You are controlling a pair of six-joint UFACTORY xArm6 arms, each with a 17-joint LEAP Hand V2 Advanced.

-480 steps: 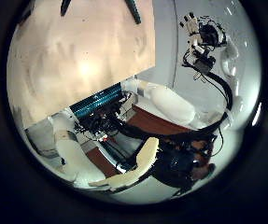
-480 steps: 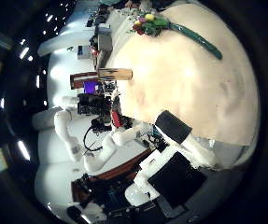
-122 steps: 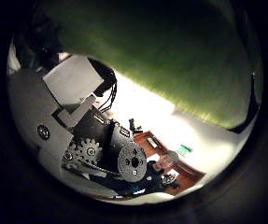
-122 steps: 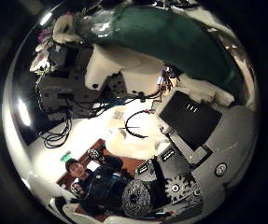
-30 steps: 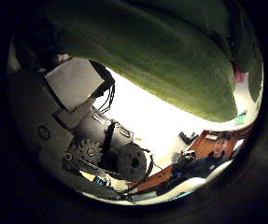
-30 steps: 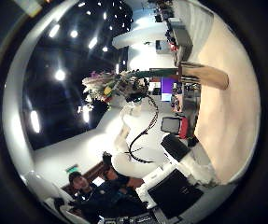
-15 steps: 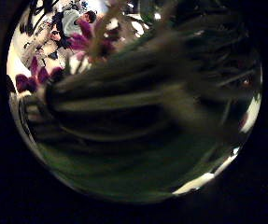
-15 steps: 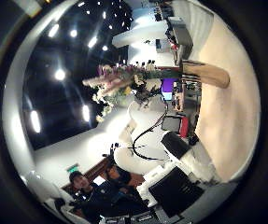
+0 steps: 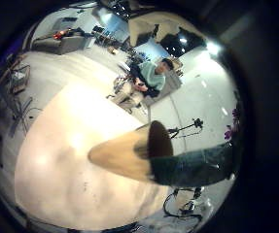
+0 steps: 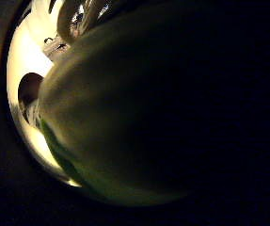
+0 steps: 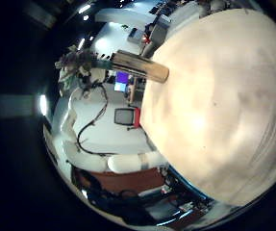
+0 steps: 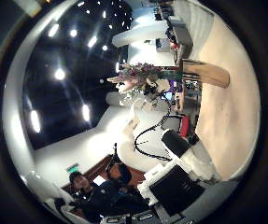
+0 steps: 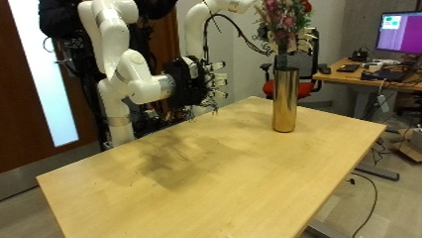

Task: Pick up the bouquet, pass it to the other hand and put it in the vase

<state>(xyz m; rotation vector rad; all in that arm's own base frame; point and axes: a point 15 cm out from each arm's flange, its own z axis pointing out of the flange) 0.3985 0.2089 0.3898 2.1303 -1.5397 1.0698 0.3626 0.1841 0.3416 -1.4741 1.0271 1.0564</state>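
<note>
A tall gold vase [image 13: 283, 99] stands on the wooden table [image 13: 198, 174], at its far side. The bouquet [image 13: 281, 18], pink and purple flowers on a green wrapped stem, stands upright over the vase with its stem end at the vase mouth. My left hand [image 13: 305, 45] is shut on the stem just above the vase. The left thumb side palm view is filled by the green wrap [image 10: 125, 104]. The left little finger side palm view shows the wrap [image 9: 192, 167] at the vase [image 9: 120, 155] mouth. My right hand [image 13: 202, 79] is open and holds nothing, away from the vase. The right thumb side palm view shows the bouquet [image 12: 138, 77] and the vase [image 12: 206, 73].
The table's near edge and corner [image 13: 79, 213] face the camera. A desk with a monitor [image 13: 400, 30] stands behind the table at the far right. A dark door [image 13: 27, 89] is behind the arms. The right little finger side palm view shows the vase [image 11: 142, 67] and table [image 11: 224, 106].
In the right thumb side palm view the bouquet has moved closer to the vase and now stands at its mouth. The right hand has stayed where it was.
</note>
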